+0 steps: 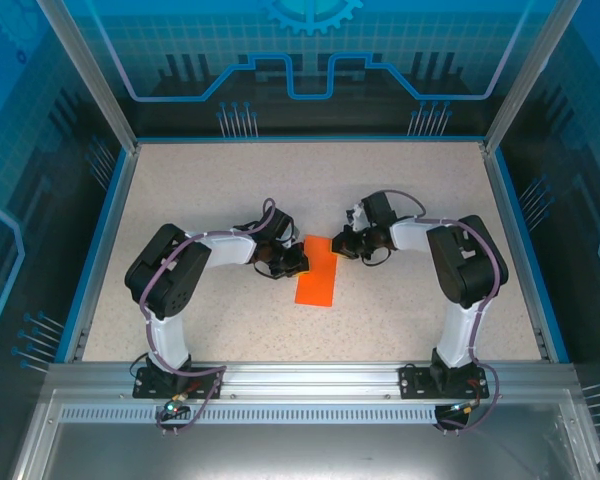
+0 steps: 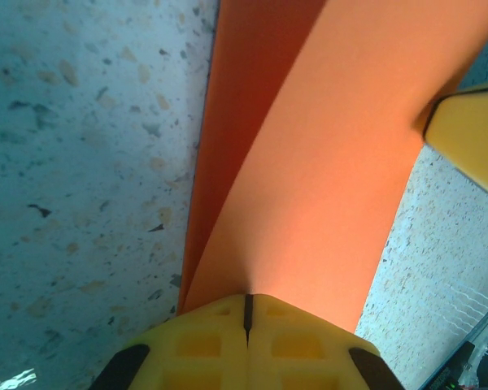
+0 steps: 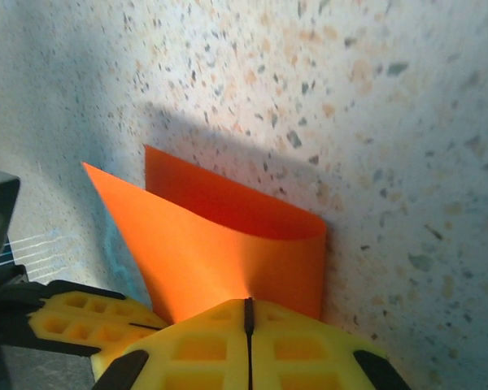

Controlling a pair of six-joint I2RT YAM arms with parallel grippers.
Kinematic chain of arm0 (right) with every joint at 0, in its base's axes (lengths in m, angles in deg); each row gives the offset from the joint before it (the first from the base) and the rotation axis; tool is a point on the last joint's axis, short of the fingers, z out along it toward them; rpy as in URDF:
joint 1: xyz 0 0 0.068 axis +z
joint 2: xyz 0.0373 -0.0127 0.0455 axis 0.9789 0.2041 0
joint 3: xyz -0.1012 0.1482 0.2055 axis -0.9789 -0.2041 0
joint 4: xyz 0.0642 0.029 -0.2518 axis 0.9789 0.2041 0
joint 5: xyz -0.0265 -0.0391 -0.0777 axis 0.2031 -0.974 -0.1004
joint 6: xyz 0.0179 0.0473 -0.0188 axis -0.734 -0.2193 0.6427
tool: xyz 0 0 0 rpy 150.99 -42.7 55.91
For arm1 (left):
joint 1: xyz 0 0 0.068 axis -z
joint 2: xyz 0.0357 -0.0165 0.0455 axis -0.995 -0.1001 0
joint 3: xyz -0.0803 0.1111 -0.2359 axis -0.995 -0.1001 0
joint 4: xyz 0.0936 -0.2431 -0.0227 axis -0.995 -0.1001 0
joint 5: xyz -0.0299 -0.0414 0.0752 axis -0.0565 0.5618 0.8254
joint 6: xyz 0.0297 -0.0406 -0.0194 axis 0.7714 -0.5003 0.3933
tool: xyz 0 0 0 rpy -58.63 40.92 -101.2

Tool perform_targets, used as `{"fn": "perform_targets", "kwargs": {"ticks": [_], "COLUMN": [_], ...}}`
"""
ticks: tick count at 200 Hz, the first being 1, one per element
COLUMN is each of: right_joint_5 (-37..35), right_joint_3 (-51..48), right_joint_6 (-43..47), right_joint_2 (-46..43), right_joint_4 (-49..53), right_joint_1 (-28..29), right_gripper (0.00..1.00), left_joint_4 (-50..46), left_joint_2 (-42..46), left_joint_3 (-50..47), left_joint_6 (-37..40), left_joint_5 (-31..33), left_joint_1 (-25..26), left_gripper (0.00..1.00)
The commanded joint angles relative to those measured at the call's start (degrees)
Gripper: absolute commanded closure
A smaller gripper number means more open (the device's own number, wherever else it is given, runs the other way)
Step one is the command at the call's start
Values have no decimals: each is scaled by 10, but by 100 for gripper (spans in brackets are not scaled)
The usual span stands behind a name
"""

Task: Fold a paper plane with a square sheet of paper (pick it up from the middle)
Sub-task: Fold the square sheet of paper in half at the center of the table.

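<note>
Square sheet of paper (image 1: 317, 282): orange, doubled over into a long strip with one rounded fold, at the middle of the speckled table (image 1: 410, 190) between both arms. Left gripper (image 2: 246, 302): fingers clenched on one edge of the strip. Right gripper (image 3: 247, 307): fingers clenched on its far end.

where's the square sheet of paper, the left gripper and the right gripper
square sheet of paper (image 1: 316, 282): top external view, middle of the folded orange strip.
left gripper (image 2: 246, 302): left wrist view, seam between its closed yellow fingertips.
right gripper (image 3: 248, 307): right wrist view, seam between its closed yellow fingertips.
</note>
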State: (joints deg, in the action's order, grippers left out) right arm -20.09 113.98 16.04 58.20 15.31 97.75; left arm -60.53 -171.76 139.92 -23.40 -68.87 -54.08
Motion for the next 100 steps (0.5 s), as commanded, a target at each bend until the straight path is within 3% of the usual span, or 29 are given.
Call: {"fn": "perform_targets", "kwargs": {"ticks": [1, 65, 100], "right_joint_5": [19, -13, -13], "right_joint_3": [11, 7, 14], "right_joint_6": [0, 3, 3], "right_joint_2": [12, 49, 22], "right_joint_4": [-5, 10, 24], "right_joint_1": [-10, -10, -10], "right_gripper": [94, 94, 95], "left_joint_4": [-74, -76, -78], "left_joint_2": [-46, -48, -47], "left_joint_3": [-22, -19, -21], "left_joint_6": [11, 11, 14], "left_joint_5": [61, 61, 62], "left_joint_1": [9, 8, 8], "left_gripper": [100, 100, 100]}}
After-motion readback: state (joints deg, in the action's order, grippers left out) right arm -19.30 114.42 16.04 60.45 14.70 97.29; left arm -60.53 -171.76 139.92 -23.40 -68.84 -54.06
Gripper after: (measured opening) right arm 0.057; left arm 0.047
